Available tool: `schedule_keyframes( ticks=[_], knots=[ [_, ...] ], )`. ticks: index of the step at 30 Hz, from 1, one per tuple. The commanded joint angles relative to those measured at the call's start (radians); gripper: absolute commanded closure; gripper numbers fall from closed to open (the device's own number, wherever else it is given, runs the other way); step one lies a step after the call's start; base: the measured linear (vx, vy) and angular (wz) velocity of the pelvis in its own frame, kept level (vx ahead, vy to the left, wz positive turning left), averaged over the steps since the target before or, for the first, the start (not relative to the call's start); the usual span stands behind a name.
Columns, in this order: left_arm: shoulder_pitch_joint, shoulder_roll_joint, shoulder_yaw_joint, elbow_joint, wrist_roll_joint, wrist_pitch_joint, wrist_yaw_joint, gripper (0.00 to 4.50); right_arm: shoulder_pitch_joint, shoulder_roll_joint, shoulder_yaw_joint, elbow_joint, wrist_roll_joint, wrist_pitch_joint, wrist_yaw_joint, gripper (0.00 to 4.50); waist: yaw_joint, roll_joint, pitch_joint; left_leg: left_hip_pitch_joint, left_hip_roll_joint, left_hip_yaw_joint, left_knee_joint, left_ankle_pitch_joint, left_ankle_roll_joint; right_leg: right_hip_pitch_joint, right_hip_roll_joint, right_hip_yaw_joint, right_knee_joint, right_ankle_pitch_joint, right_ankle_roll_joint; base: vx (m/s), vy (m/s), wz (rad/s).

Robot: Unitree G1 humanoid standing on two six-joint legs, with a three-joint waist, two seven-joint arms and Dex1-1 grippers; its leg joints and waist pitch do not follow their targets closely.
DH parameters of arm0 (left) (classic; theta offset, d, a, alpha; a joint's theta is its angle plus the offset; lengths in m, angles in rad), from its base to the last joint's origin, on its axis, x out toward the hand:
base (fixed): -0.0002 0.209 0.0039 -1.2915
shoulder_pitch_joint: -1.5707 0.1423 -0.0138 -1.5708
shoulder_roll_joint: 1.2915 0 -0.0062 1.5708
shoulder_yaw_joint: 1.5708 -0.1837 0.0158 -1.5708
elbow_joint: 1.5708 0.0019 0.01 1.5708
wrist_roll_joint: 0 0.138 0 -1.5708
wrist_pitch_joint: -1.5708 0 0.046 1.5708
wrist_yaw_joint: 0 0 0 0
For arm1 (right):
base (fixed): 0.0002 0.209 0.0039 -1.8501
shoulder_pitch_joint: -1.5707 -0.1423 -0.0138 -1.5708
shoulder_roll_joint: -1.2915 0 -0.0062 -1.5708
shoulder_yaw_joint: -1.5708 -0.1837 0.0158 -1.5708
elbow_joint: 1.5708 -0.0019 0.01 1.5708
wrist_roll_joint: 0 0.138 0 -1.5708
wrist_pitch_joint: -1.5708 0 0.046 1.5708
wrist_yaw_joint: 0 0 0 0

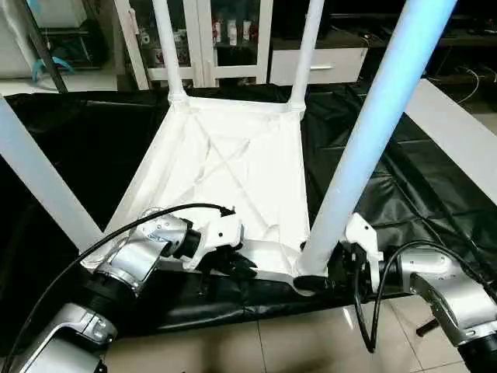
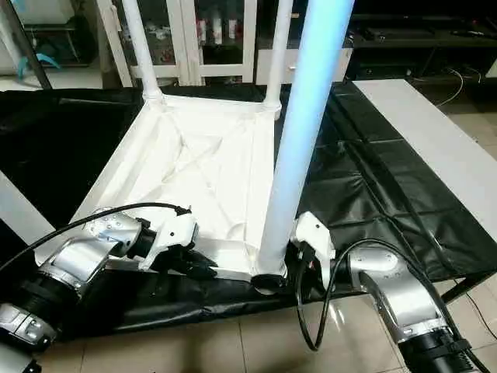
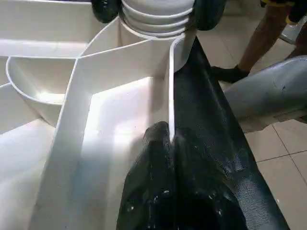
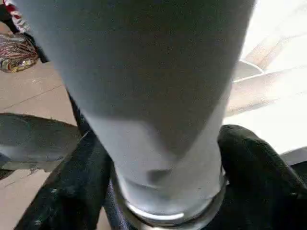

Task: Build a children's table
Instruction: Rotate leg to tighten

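- Here the left gripper (image 1: 233, 260) is pinched closed on the near rim of the table top (image 1: 225, 163).
- The right gripper (image 1: 330, 268) clasps the near right leg (image 1: 373, 132) at its socket.

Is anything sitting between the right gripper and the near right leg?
Nothing visible. The right gripper is right at the base of the near right leg, one black finger on each side of the tube just above its corner socket, no object between them.
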State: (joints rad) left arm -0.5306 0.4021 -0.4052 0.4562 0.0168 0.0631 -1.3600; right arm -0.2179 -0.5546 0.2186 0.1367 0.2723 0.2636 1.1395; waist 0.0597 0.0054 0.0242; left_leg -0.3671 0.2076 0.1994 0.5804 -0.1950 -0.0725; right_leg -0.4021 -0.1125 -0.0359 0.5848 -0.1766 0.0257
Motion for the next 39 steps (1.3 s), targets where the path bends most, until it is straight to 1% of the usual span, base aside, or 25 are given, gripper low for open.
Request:
schedule_keyframes(
  ticks=[1, 4, 6, 11, 14, 15, 16, 17, 18, 19, 20, 22, 23, 24, 25, 27, 28, 30, 32, 33, 34, 35, 36, 37, 39],
  knots=[
    [0.026, -0.009, -0.06, 0.012, 0.029, 0.017, -0.019, 4.5, -0.003, -0.006, 0.014, -0.009, -0.006, -0.002, 0.007, 1.35, 0.001, -0.013, -0.049, 0.011, 0.02, -0.002, -0.063, -0.156, 0.083, 0.043, -0.017, 0.018, -0.044, -0.094, -0.258, 0.0, 0.0, 0.0],
    [0.029, -0.009, -0.062, 0.006, 0.03, 0.021, -0.019, 4.5, -0.01, -0.007, 0.021, 0.002, -0.015, -0.01, 0.011, 1.48, 0.0, -0.014, -0.05, 0.011, 0.019, -0.002, -0.061, -0.149, 0.085, 0.043, -0.016, 0.018, -0.043, -0.084, -0.26, 0.0, 0.0, 0.0],
    [0.03, -0.008, -0.062, 0.004, 0.029, 0.022, -0.019, 4.5, -0.012, -0.005, 0.022, 0.005, -0.017, -0.011, 0.013, 1.7, 0.001, -0.014, -0.05, 0.012, 0.019, -0.001, -0.061, -0.153, 0.085, 0.042, -0.016, 0.018, -0.043, -0.09, -0.26, 0.0, 0.0, 0.0],
    [0.034, -0.007, -0.067, 0.001, 0.03, 0.029, -0.024, 4.5, -0.011, 0.012, 0.009, 0.009, -0.007, -0.011, 0.009, 1.76, 0.0, -0.014, -0.049, 0.01, 0.019, -0.002, -0.061, -0.16, 0.083, 0.042, -0.016, 0.018, -0.043, -0.097, -0.26, 0.0, 0.0, 0.0],
    [0.031, -0.025, -0.063, 0.024, 0.056, 0.019, 0.04, 4.5, -0.033, 0.093, -0.044, 0.064, -0.013, -0.009, -0.139, 1.76, -0.003, -0.011, -0.047, 0.01, 0.019, -0.002, -0.063, -0.195, 0.069, 0.036, -0.018, 0.019, -0.047, -0.145, -0.253, 0.0, 0.0, 0.0],
    [0.02, -0.047, -0.051, 0.06, 0.077, -0.002, 0.114, 4.5, -0.05, 0.13, -0.065, 0.108, -0.034, -0.01, -0.231, 1.76, -0.007, -0.014, -0.043, 0.008, 0.018, -0.005, -0.069, -0.228, 0.047, 0.037, -0.017, 0.018, -0.053, -0.194, -0.239, 0.0, 0.0, 0.0],
    [0.001, -0.082, -0.029, 0.11, 0.094, -0.015, 0.213, 4.5, -0.074, 0.178, -0.093, 0.17, -0.061, -0.01, -0.359, 1.77, -0.021, -0.013, -0.034, 0.006, 0.014, -0.005, -0.075, -0.293, 0.011, 0.028, -0.014, 0.016, -0.063, -0.297, -0.213, -0.065, -0.005, -0.05],
    [-0.011, -0.105, -0.015, 0.137, 0.101, -0.014, 0.27, 4.5, -0.087, 0.209, -0.114, 0.207, -0.072, -0.006, -0.441, 1.77, -0.026, -0.009, -0.034, 0.009, 0.012, -0.01, -0.076, -0.336, -0.01, 0.026, -0.018, 0.014, -0.068, -0.368, -0.196, -0.065, -0.005, -0.05],
    [-0.02, -0.122, -0.005, 0.157, 0.105, -0.01, 0.311, 4.5, -0.097, 0.233, -0.13, 0.234, -0.08, -0.002, -0.503, 1.78, -0.036, -0.016, -0.039, 0.012, 0.009, -0.019, -0.076, -0.374, -0.04, 0.03, -0.021, 0.011, -0.075, -0.456, -0.155, -0.087, 0.001, -0.09],
    [-0.05, -0.172, 0.02, 0.196, 0.113, 0.025, 0.426, 4.5, -0.121, 0.325, -0.205, 0.291, -0.044, 0.03, -0.675, 1.78, -0.041, -0.015, -0.041, 0.004, 0.01, -0.024, -0.081, -0.364, -0.047, 0.033, -0.022, 0.011, -0.075, -0.449, -0.137, -0.082, 0.013, -0.13],
    [-0.055, -0.181, 0.026, 0.204, 0.114, 0.032, 0.448, 4.5, -0.125, 0.34, -0.216, 0.301, -0.039, 0.035, -0.702, 1.78, -0.045, -0.012, -0.038, 0.009, 0.009, -0.024, -0.083, -0.385, -0.051, 0.025, -0.019, 0.009, -0.082, -0.46, -0.126, -0.082, 0.013, -0.13],
    [-0.081, -0.221, 0.052, 0.238, 0.114, 0.059, 0.546, 4.5, -0.145, 0.391, -0.244, 0.339, -0.035, 0.035, -0.802, 1.78, -0.051, -0.014, -0.039, 0.017, 0.006, -0.024, -0.078, -0.426, -0.046, 0.018, -0.016, 0.008, -0.089, -0.481, -0.121, -0.034, 0.008, -0.04],
    [-0.098, -0.244, 0.068, 0.262, 0.117, 0.074, 0.615, 4.5, -0.158, 0.417, -0.246, 0.361, -0.048, 0.018, -0.854, 1.78, -0.051, -0.01, -0.038, 0.022, 0.004, -0.022, -0.076, -0.438, -0.038, 0.011, -0.015, 0.009, -0.094, -0.485, -0.124, 0.0, 0.0, 0.0],
    [-0.116, -0.269, 0.086, 0.291, 0.12, 0.09, 0.695, 4.5, -0.174, 0.445, -0.241, 0.384, -0.067, -0.005, -0.909, 1.78, -0.053, -0.011, -0.037, 0.02, 0.004, -0.022, -0.077, -0.445, -0.035, 0.01, -0.014, 0.008, -0.097, -0.493, -0.123, 0.0, 0.0, 0.0],
    [-0.132, -0.289, 0.1, 0.315, 0.126, 0.097, 0.761, 4.5, -0.189, 0.474, -0.24, 0.409, -0.084, -0.027, -0.955, 1.78, -0.058, -0.007, -0.037, 0.018, 0.003, -0.026, -0.078, -0.454, -0.04, 0.012, -0.014, 0.004, -0.096, -0.505, -0.119, 0.0, 0.0, 0.0],
    [-0.149, -0.31, 0.116, 0.344, 0.132, 0.098, 0.832, 4.5, -0.208, 0.508, -0.24, 0.44, -0.101, -0.05, -1.004, 1.78, -0.058, -0.009, -0.041, 0.018, 0.003, -0.027, -0.078, -0.445, -0.04, 0.015, -0.016, 0.002, -0.098, -0.498, -0.115, 0.0, 0.0, 0.0],
    [-0.166, -0.331, 0.136, 0.377, 0.134, 0.079, 0.89, 4.5, -0.227, 0.535, -0.23, 0.474, -0.13, -0.074, -1.055, 1.78, -0.054, -0.01, -0.043, 0.014, 0.003, -0.025, -0.08, -0.403, -0.024, 0.02, -0.014, 0.004, -0.096, -0.436, -0.126, 0.0, 0.0, 0.0],
    [-0.198, -0.372, 0.168, 0.44, 0.142, 0.033, 1.011, 4.5, -0.271, 0.617, -0.189, 0.559, -0.168, -0.117, -1.099, 1.78, -0.059, -0.012, -0.039, 0.008, 0.0, -0.024, -0.081, -0.403, -0.02, 0.018, -0.014, 0.004, -0.097, -0.436, -0.134, 0.0, 0.0, 0.0],
    [-0.204, -0.38, 0.173, 0.45, 0.144, 0.022, 1.032, 4.5, -0.282, 0.641, -0.184, 0.58, -0.172, -0.125, -1.105, 1.78, -0.057, -0.014, -0.041, 0.01, -0.002, -0.024, -0.08, -0.403, -0.007, 0.02, -0.014, 0.003, -0.098, -0.447, -0.126, 0.0, 0.0, 0.0],
    [-0.208, -0.385, 0.175, 0.456, 0.143, 0.014, 1.045, 4.5, -0.291, 0.658, -0.173, 0.599, -0.169, -0.127, -1.083, 1.78, -0.055, -0.021, -0.04, 0.011, -0.002, -0.022, -0.078, -0.405, 0.001, 0.017, -0.014, 0.004, -0.1, -0.452, -0.123, 0.0, 0.0, 0.0],
    [-0.212, -0.387, 0.173, 0.461, 0.142, 0.0, 1.05, 4.5, -0.299, 0.666, -0.155, 0.611, -0.174, -0.148, -1.052, 1.78, -0.054, -0.019, -0.04, 0.01, -0.001, -0.023, -0.08, -0.402, 0.017, 0.019, -0.017, 0.004, -0.099, -0.45, -0.123, 0.0, 0.0, 0.0],
    [-0.214, -0.387, 0.172, 0.465, 0.142, -0.005, 1.052, 4.5, -0.302, 0.667, -0.149, 0.615, -0.178, -0.158, -1.045, 1.78, -0.054, -0.02, -0.04, 0.007, -0.002, -0.024, -0.081, -0.397, 0.021, 0.02, -0.018, 0.003, -0.099, -0.451, -0.121, 0.0, 0.0, 0.0],
    [-0.213, -0.382, 0.171, 0.465, 0.139, -0.019, 1.043, 4.5, -0.299, 0.666, -0.145, 0.597, -0.171, -0.172, -1.008, 1.78, -0.053, -0.022, -0.041, 0.005, -0.002, -0.024, -0.082, -0.388, 0.028, 0.023, -0.018, 0.002, -0.099, -0.454, -0.115, 0.0, 0.0, 0.0],
    [-0.209, -0.369, 0.163, 0.466, 0.138, -0.045, 1.015, 4.5, -0.286, 0.655, -0.154, 0.549, -0.145, -0.208, -0.943, 1.78, -0.051, -0.021, -0.04, 0.006, -0.002, -0.023, -0.082, -0.386, 0.031, 0.021, -0.02, 0.003, -0.1, -0.457, -0.114, 0.0, 0.0, 0.0],
    [-0.205, -0.359, 0.159, 0.462, 0.139, -0.057, 0.994, 4.5, -0.279, 0.637, -0.151, 0.524, -0.157, -0.238, -0.942, 1.22, -0.045, -0.025, -0.042, 0.006, -0.001, -0.02, -0.081, -0.349, 0.046, 0.021, -0.021, 0.007, -0.099, -0.435, -0.115, 0.0, 0.0, 0.0]
  ],
)
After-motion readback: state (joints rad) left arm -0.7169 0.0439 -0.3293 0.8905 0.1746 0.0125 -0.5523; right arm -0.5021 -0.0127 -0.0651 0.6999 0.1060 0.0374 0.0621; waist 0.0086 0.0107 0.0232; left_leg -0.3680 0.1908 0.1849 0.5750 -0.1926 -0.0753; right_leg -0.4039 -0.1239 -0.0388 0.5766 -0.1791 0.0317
